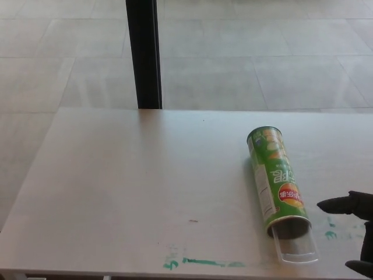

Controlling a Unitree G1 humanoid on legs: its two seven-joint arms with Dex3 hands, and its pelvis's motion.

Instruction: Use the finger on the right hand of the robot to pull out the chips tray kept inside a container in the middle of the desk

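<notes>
A green chips can (275, 178) lies on its side on the white desk (145, 175), right of the middle, with its open mouth toward the desk's near edge. A clear plastic tray (296, 248) sticks a little way out of that mouth. My right hand (355, 227) enters at the picture's right edge, black, with one finger (341, 204) stretched toward the can's lower end and another fingertip lower down near the tray. The fingers are apart and hold nothing. They stand a short gap to the right of the can, not touching it. My left hand does not show.
A black post (144, 55) rises behind the desk's far edge. Green marker smears (201, 262) run along the near edge, with more smears (331, 233) to the right of the tray. Tiled floor lies beyond the desk.
</notes>
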